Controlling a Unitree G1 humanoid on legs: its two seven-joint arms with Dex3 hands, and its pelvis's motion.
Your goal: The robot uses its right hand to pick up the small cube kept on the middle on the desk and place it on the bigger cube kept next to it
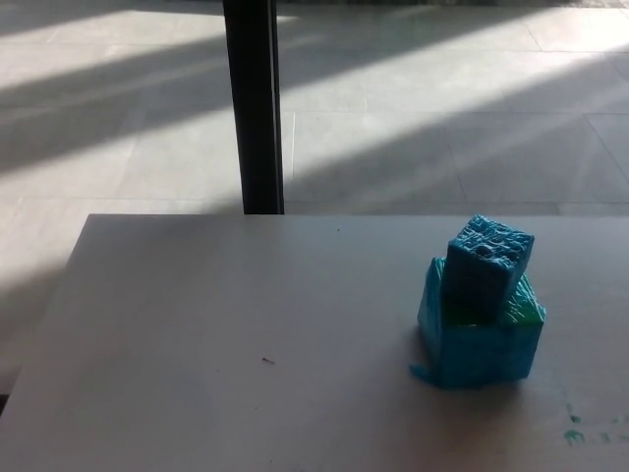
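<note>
head view | small blue cube (pixel 488 265) sits on the bigger blue cube (pixel 479 344), lower right of frame, apparently tilted slightly | both on the white desk (pixel 246 344) | neither robot hand shows, so nothing holds the small cube | black post (pixel 254 103) upper left, on the tiled floor (pixel 442 118) | green marks (pixel 573 425) at bottom right

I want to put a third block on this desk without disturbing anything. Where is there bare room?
The whole left and middle of the desk is bare, from its left edge to the bigger cube, save a tiny speck. A strip behind the cubes is free too. The right is crowded: the small cube sits on the bigger one, with green marks near the front right corner.
</note>
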